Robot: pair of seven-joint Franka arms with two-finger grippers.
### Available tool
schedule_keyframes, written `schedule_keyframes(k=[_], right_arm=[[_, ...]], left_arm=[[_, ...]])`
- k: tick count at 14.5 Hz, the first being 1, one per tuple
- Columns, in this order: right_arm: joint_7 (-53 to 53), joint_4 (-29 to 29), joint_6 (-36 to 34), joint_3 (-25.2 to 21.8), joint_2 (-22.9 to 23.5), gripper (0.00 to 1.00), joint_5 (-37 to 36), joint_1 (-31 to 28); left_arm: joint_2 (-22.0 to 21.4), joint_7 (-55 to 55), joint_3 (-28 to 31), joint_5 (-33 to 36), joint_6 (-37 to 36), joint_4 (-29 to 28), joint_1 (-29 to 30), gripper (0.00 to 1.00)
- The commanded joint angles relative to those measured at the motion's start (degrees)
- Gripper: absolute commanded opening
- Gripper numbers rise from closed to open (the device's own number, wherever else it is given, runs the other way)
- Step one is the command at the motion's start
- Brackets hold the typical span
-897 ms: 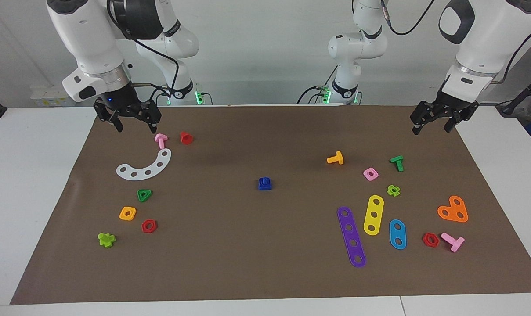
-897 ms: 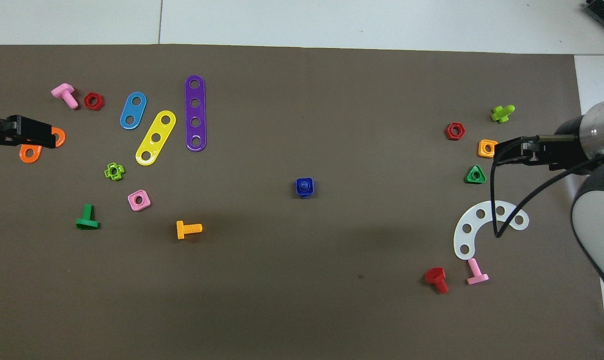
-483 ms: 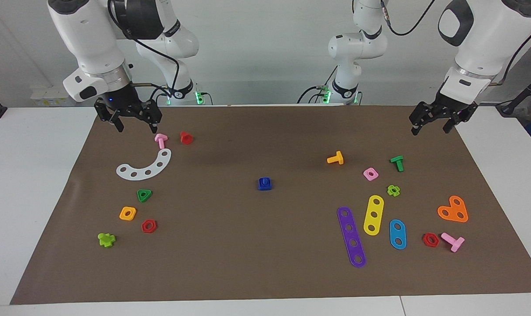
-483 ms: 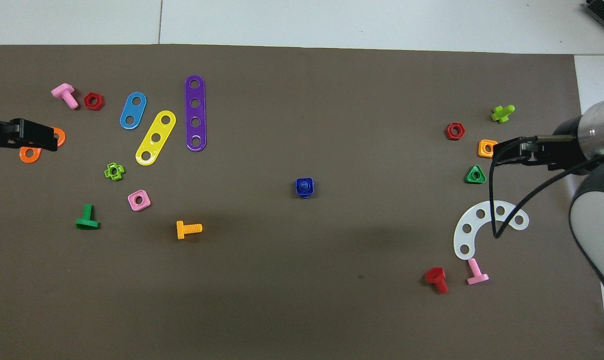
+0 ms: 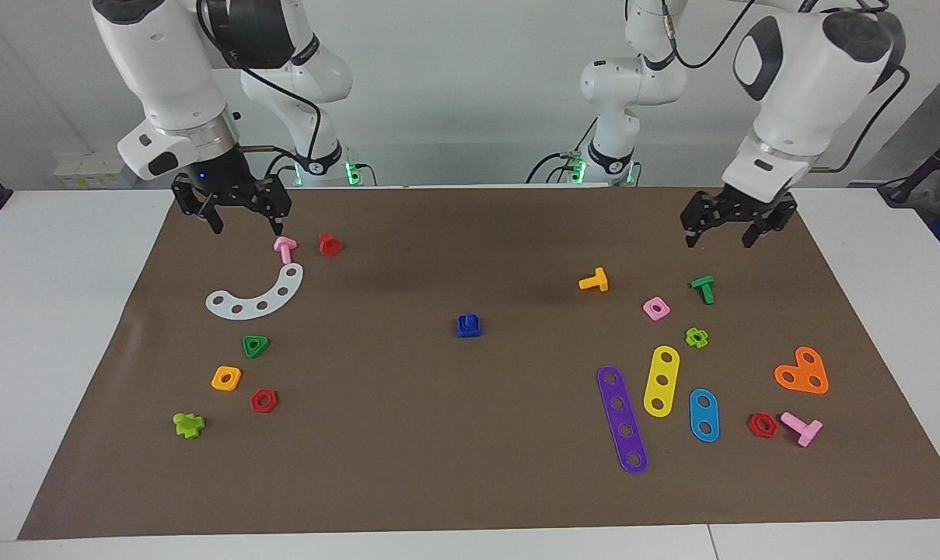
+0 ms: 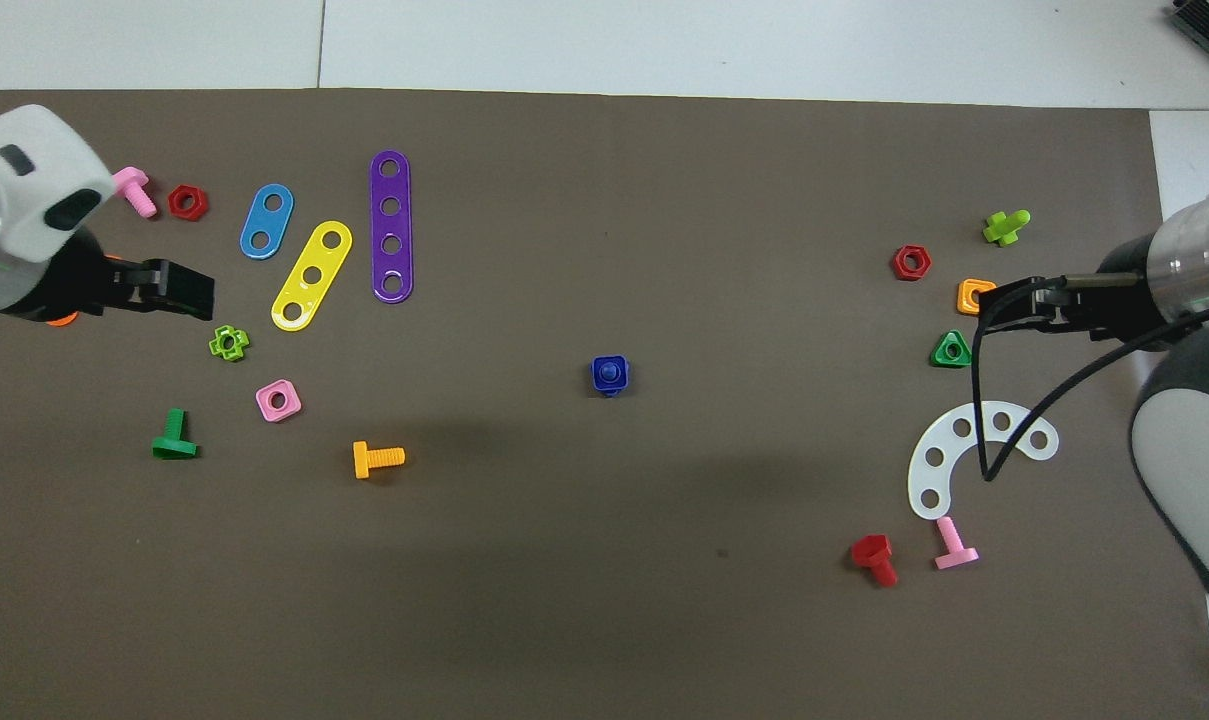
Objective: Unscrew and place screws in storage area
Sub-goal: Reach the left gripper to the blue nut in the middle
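Screws here include one blue screw (image 5: 469, 324) at the middle of the brown paper mat (image 5: 454, 459), seated in a blue square nut so its shank is hidden. White tabletop frames the mat, with a pale wall beyond. The storage area (image 5: 205, 342) is bare matte paper beside a glossy white curved strip (image 5: 257, 297). The left gripper (image 5: 725, 231) hangs open over the mat's near edge; the right gripper (image 5: 240, 223) hangs open above an orange square nut.

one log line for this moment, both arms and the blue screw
left gripper: open, over mat | right gripper: open, above orange square nut | small blue plastic screw: mid-mat, in nut
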Motion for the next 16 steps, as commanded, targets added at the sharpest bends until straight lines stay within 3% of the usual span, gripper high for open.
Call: schedule_keyframes(k=[1, 4, 8, 11, 16], right_arm=[[-1.8, -0.5, -0.6, 0.2, -1.1, 1.0, -1.2, 0.1], [-1.3, -0.7, -0.3, 0.3, -1.1, 1.0, -0.7, 0.1], [-1.7, -0.8, -0.6, 0.2, -1.1, 1.0, -0.1, 0.0], [-2.0, -1.2, -1.3, 0.3, -1.8, 1.0, -0.1, 0.1], [-5.2, -1.2, -1.5, 0.3, -1.8, 1.0, 0.0, 0.1]], left_arm=[[4.0, -5.7, 0.7, -1.1, 8.7, -3.0, -5.5, 1.0], [5.0, -17.4, 0.7, -2.4, 21.8, -8.4, -13.8, 1.0], [14.7, -25.6, 0.7, -2.4, 29.9, -5.1, -22.6, 0.99], [21.2, -25.6, 0.8, -1.8, 34.1, -2.4, -26.9, 0.99], [23.0, -24.9, 0.7, -1.6, 36.8, -3.4, -30.4, 0.87]])
